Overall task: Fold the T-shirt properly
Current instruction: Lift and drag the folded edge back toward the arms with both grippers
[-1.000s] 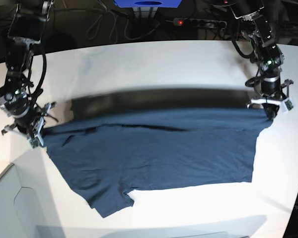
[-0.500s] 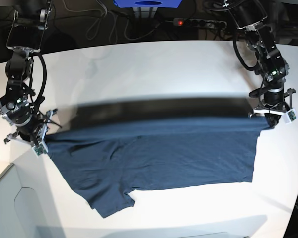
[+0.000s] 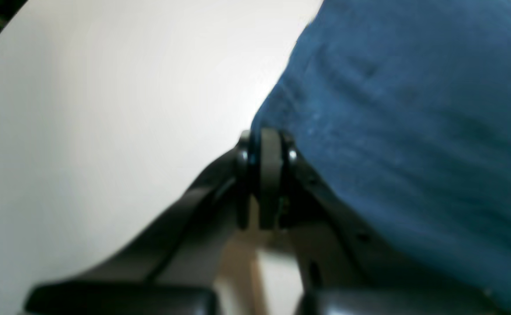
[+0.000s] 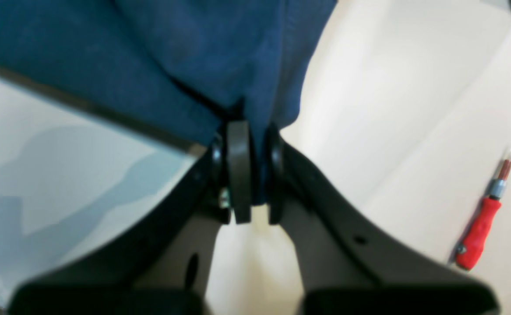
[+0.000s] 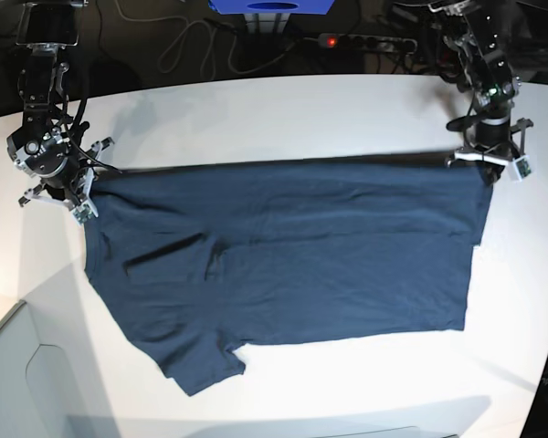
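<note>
T-shirt (image 5: 292,255) fabric lies spread across the white table (image 5: 283,109), its far edge drawn out in a nearly straight line between the two arms, one sleeve trailing toward the near-left corner. The left gripper (image 5: 490,170) is clamped on the cloth's far corner at the base view's right; the left wrist view shows its jaws pressed together with blue cloth pinched at the tips. The right gripper (image 5: 78,203) pinches the opposite far corner in the same way (its wrist view also catches a red-handled screwdriver (image 4: 483,223) lying on the table, well apart from the shirt).

This looks like the spreading step: the garment is laid flat with the far edge taut, but no fold is made yet. Next, I judge, both arms should set that pinched edge down together and release it, keeping even tension so the cloth lies flat without bunching.
</note>
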Controlling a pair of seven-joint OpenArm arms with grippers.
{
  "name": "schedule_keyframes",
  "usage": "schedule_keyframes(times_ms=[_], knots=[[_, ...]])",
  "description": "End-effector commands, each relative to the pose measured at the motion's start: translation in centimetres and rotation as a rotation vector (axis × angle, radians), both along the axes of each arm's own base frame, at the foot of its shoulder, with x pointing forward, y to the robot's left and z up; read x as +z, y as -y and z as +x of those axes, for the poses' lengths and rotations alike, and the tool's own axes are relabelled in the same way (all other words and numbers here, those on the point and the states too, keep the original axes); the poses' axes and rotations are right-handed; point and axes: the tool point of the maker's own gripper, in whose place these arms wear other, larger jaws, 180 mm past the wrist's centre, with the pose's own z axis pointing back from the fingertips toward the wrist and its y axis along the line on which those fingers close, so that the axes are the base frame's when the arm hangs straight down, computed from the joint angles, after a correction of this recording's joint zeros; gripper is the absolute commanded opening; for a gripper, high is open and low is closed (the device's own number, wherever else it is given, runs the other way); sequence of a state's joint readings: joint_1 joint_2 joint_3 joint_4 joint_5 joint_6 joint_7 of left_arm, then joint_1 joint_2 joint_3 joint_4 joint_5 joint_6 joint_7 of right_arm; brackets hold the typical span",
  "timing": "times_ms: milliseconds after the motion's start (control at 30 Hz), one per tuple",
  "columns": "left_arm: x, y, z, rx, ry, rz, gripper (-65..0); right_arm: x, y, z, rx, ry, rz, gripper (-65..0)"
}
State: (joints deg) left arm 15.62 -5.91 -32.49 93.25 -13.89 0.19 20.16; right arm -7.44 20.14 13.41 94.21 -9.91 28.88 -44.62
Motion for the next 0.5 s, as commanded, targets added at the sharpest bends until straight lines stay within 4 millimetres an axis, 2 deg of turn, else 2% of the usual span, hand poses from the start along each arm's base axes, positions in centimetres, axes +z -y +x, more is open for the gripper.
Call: schedule_keyframes(times_ms=[0,333,467], knots=[[1.4,0.0,0.3,-0.010,0.042,0.025,-65.0,1.0,0.6,0.1,0.019,0.023,-0.026,-64.9],[-0.6,0.6,-4.4,-0.011,-0.062,0.022,-65.0,1.6,-1.1,-3.2,0.089,0.022,-0.032,-64.9],[-0.3,0.9,-5.8,-0.020,-0.085,0.033,-65.0,1.7,-0.2,-4.3,0.067,0.013,-0.046,-64.9]])
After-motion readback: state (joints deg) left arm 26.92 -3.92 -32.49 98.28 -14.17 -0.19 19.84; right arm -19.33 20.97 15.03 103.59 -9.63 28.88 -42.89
